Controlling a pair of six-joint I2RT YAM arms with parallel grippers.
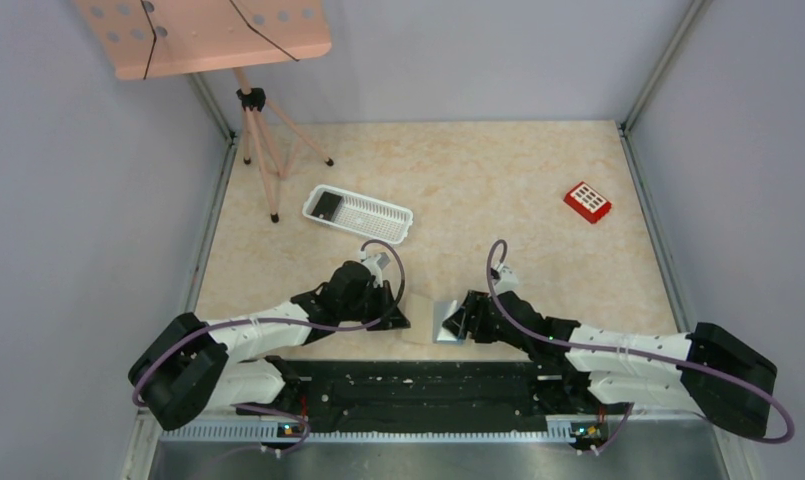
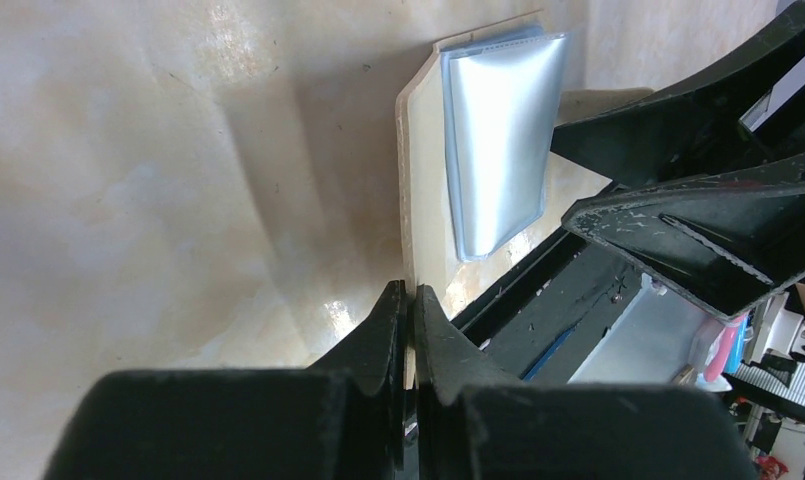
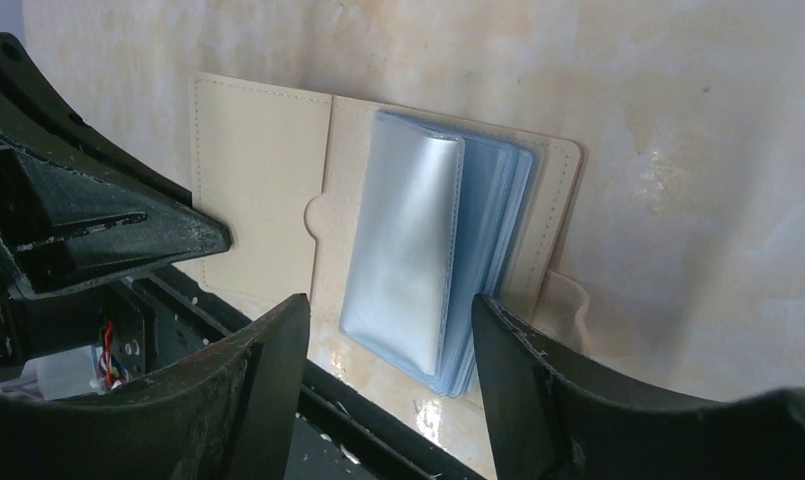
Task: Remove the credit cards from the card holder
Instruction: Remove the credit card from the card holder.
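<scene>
The card holder lies open near the table's front edge, between my two grippers. Its inside is cream, with a stack of blue-grey plastic sleeves on one half. My left gripper is shut on the edge of the cream flap. My right gripper is open, its fingers standing on either side of the near end of the sleeves, apart from them. The credit cards are hidden; the top sleeve shows only a silvery sheen.
A white slotted basket with a dark flat thing in its left end stands behind the left arm. A red box with white squares lies at the back right. A pink tripod stand is at the back left. The black base rail runs just in front of the card holder.
</scene>
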